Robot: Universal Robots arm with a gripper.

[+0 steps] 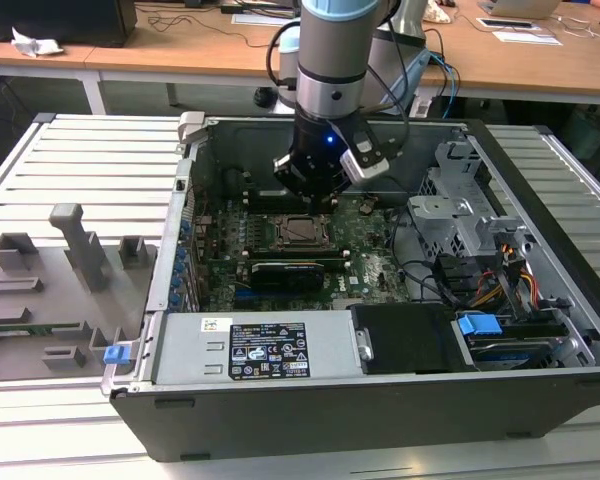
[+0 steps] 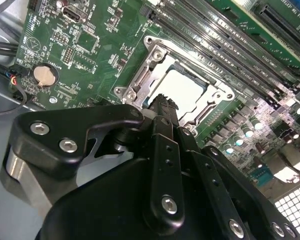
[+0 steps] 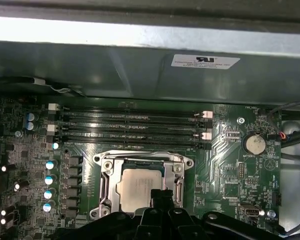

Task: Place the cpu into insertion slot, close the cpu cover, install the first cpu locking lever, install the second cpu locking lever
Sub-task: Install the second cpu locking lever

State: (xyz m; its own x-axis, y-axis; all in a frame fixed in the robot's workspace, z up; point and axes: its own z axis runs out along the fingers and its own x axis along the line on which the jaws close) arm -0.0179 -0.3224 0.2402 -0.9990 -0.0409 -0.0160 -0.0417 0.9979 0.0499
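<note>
cpu (image 3: pixel 137 187) seated under cpu cover (image 3: pixel 106 172); fingers (image 3: pixel 162 196) pressed together, empty, above.

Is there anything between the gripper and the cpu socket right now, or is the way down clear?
Nothing visible stands between them. In both wrist views the gripper hangs right over the edge of the socket, where the cpu already sits inside the cpu cover frame. The memory slots lie beside the socket, out of the way.

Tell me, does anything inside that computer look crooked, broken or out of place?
Nothing stands out. The cpu lies flat and square in the insertion slot, framed evenly by the cpu cover, and the gripper hangs right over it.
</note>
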